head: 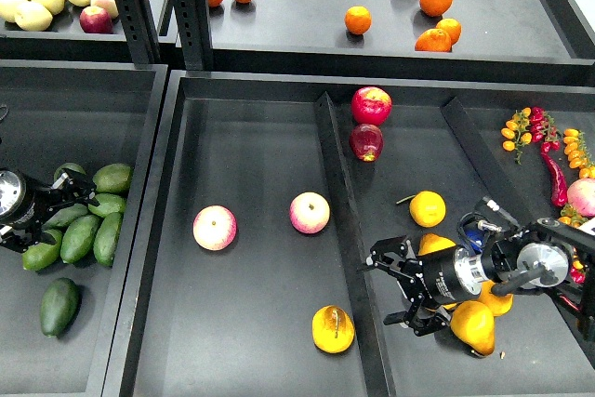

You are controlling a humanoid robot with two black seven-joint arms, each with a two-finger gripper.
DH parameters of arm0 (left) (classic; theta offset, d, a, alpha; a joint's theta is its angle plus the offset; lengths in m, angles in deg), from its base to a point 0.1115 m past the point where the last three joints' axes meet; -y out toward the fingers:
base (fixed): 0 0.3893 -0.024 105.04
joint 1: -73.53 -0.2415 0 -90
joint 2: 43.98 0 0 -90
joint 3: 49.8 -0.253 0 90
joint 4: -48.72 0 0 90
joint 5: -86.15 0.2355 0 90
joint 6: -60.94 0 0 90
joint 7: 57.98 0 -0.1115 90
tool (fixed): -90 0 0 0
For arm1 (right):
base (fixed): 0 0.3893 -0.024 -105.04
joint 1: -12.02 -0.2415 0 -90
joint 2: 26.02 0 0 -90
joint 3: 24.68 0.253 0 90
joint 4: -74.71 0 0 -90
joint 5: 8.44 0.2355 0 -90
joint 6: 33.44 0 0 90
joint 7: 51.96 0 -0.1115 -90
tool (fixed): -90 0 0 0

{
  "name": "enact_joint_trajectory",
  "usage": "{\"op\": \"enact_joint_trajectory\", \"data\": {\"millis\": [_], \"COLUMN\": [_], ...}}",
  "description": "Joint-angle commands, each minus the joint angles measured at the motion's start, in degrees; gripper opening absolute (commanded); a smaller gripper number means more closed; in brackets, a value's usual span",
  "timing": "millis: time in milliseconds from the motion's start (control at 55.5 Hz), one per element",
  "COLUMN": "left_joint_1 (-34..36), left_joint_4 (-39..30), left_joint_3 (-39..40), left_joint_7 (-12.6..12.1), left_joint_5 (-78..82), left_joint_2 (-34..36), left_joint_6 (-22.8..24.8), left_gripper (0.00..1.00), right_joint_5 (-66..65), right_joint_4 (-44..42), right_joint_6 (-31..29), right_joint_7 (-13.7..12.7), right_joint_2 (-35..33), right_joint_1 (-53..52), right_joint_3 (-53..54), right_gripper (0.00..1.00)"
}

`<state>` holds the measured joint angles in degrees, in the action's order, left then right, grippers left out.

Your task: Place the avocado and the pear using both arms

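A: Nearest, lower right?
B: R gripper [395, 287], fingers spread, holding nothing. Pear [333, 329] bottom center, just left of it.
A: L side?
B: L gripper [72, 191] over green avocado pile, fingers open. Avocado [59, 306] lower left, apart.

No readable text, label, brand, number or sign appears on any fruit, tray or shelf here.

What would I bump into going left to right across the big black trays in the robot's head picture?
Left claw → dark avocado → pink apple → second pink apple → blotchy pear → right claw → red chilli.
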<state>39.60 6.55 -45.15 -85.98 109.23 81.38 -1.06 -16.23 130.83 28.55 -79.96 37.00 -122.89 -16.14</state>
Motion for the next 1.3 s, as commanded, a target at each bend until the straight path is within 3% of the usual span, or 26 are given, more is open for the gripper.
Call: {"op": "enact_joint_trajectory", "data": {"millis": [0,252,541,1279], "left_joint_1": [0.0,-0.1,-0.5,-0.9], "left_joint_4": [-0.5,-1.8,-3.0,-6.0], "left_joint_3": [0.4,0.7,1.1,2.0], "left_joint_7": [0.0,0.0,0.0,0.0], "left_joint_5": [0.0,-0.1,-0.1,-0.1], "left_joint_2": [0.5,0.8,1.5,2.4], "left_joint_6": [0.0,0.0,0.0,0.0], "left_gripper": [1.0,1.0,1.0,1.0], "right_joint_5": [-4.8,-10.2,-10.3,-11.5], "right_joint_4": [-3.6,-12.5,-16.8,-21.5], "right_joint_6": [0.0,0.0,0.0,0.0], "right_joint_7": [0.0,0.0,0.0,0.0], "right_joint_2": [3.2,11.8,18.6,24.2], "right_joint_1": [-1.5,-3.9,-4.4,-2.7], "right_joint_3": [-1.6,-1.6,-1.9,-5.4], "right_gripper": [1.0,1.0,1.0,1.0]}}
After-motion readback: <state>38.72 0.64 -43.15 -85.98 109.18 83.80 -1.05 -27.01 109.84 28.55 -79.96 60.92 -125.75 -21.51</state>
